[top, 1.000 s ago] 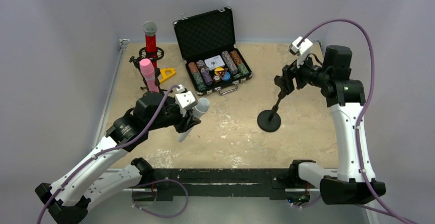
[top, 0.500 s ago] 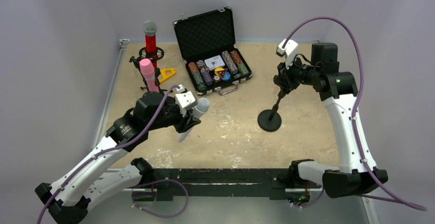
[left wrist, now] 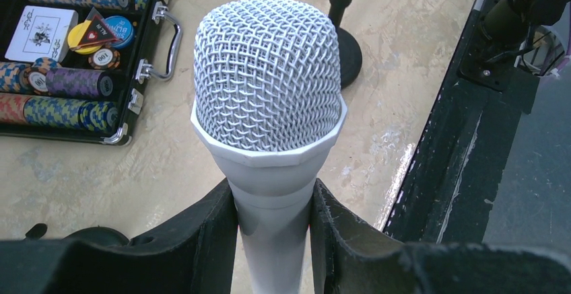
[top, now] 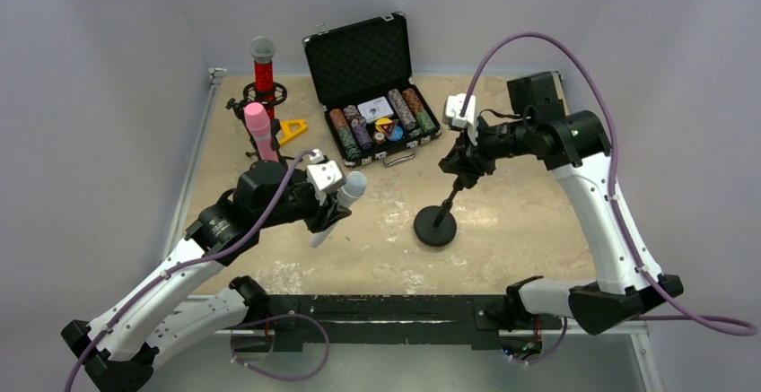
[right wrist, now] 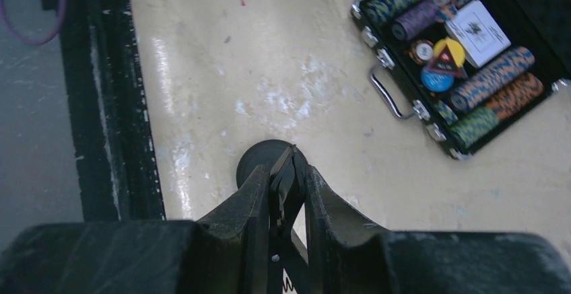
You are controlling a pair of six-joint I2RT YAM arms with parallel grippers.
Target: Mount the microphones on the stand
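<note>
My left gripper (left wrist: 273,193) clamps the white microphone (left wrist: 268,79) in front of the chip case (top: 334,58); my right gripper (right wrist: 283,173) clamps the stand (top: 436,228) before it

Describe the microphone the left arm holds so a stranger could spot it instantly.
Start at the open poker chip case at the table's back, then come toward the near left. There the left end effector is shut on the white microphone. Unlike the pink microphone and red microphone standing at back left, it is all white, mesh head included.
</note>
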